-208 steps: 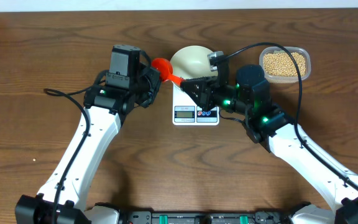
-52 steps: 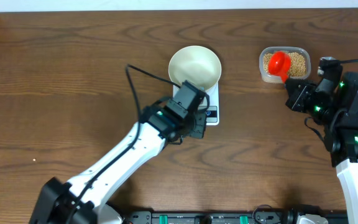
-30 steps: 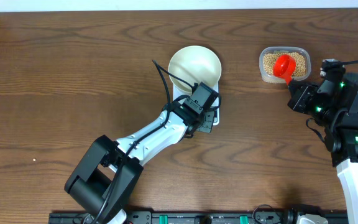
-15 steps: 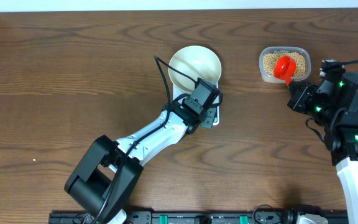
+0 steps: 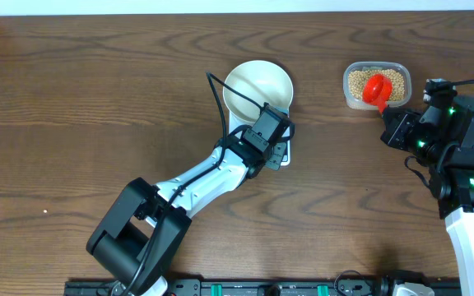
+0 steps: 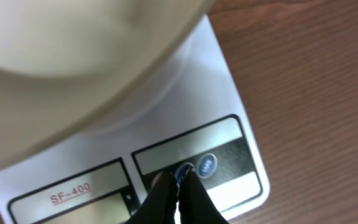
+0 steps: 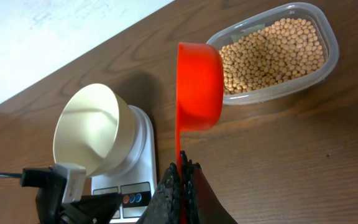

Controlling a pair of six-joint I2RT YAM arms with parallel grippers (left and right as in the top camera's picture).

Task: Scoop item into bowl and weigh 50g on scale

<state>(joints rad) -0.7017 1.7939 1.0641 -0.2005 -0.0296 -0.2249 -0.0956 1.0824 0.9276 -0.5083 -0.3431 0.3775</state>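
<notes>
The white bowl [image 5: 257, 86] stands on the white scale [image 5: 285, 123]; no beans show in it. My left gripper [image 5: 276, 154] is shut and empty, its tips resting on a blue round button [image 6: 184, 170] at the scale's [image 6: 219, 81] front edge, under the bowl's [image 6: 73, 56] rim. My right gripper [image 5: 393, 123] is shut on the thin handle of a red scoop [image 5: 376, 85]. The scoop [image 7: 199, 87] hangs on its side over the near edge of the clear container of tan beans [image 7: 272, 53]. In the right wrist view the right gripper [image 7: 182, 167] clamps the handle.
The clear bean container [image 5: 375, 82] sits at the back right, well right of the scale. The left arm [image 5: 196, 185] stretches diagonally from the table's front to the scale, with a black cable looping beside the bowl. A pale wall borders the table's far edge.
Nothing has visibly moved in the last second. Before that the left gripper came in onto the scale's buttons, and the right gripper carried the red scoop from the bowl to the bean container.
</notes>
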